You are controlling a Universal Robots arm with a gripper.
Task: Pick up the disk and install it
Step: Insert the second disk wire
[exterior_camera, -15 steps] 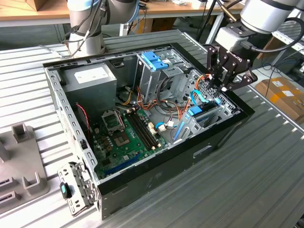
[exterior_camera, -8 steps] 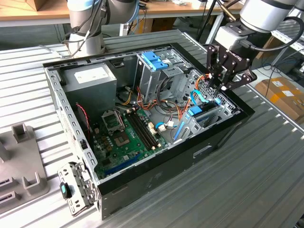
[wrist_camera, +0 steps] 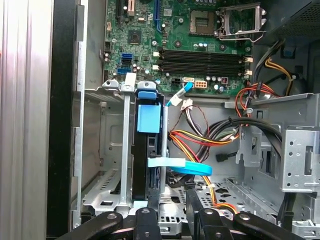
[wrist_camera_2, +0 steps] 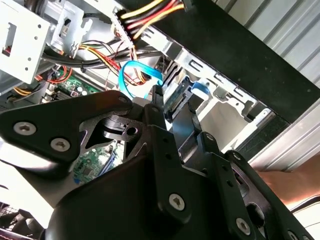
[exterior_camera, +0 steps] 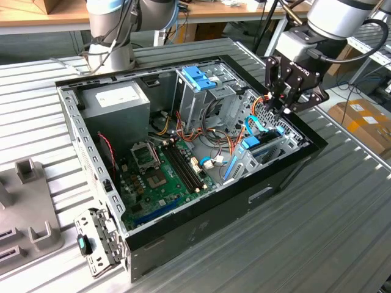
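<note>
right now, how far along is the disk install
Done: the disk stands on edge inside the metal drive bay. In hand: the gripper hangs just above that bay, over the disk. Left: whether the disk is fully seated cannot be told.

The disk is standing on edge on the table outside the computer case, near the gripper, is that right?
Not quite. The disk stands on edge near the gripper, but it is inside the computer case, in its metal drive bay. The first wrist view shows it.
</note>
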